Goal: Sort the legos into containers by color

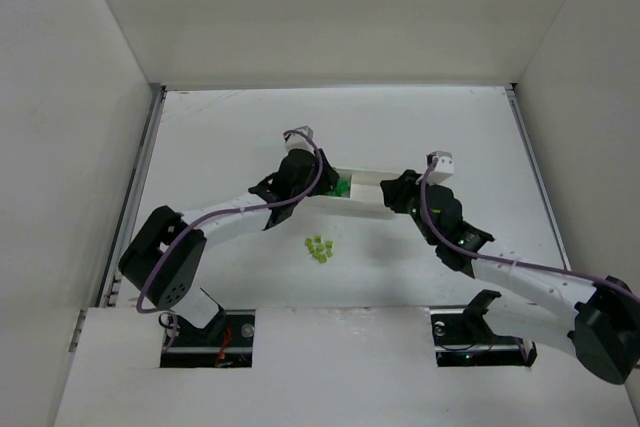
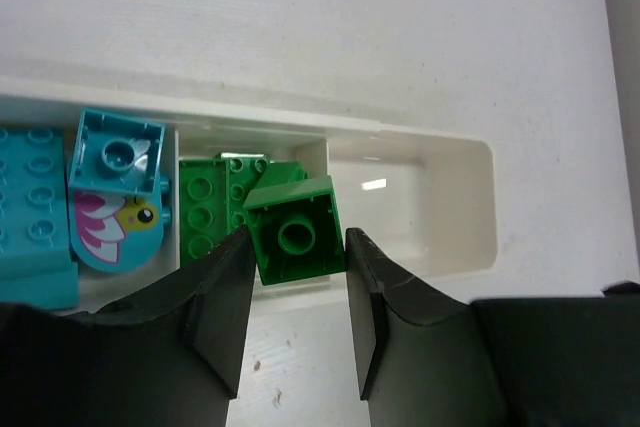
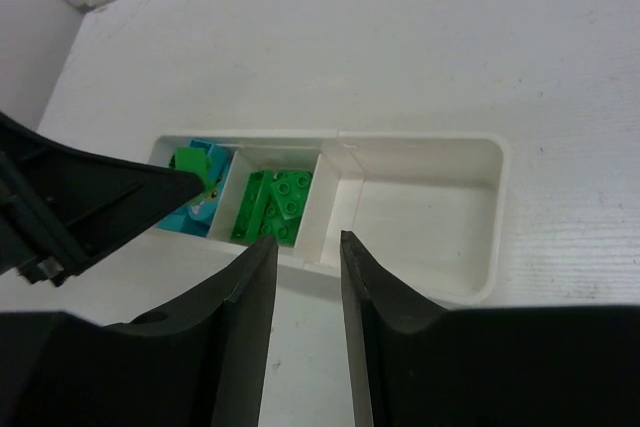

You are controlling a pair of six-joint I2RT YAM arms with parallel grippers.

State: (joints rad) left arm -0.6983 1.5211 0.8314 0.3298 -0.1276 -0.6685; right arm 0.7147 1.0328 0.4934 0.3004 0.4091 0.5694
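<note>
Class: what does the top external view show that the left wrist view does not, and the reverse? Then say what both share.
Only top external: the left arm and right arm along their length, and a cluster of pale yellow-green legos on the table, nearer the arm bases than the tray.
Only left wrist: the left gripper shut on a dark green brick, cyan bricks in an end compartment, and a bird-printed cyan piece.
Both: the white tray and the green bricks in its middle compartment.
</note>
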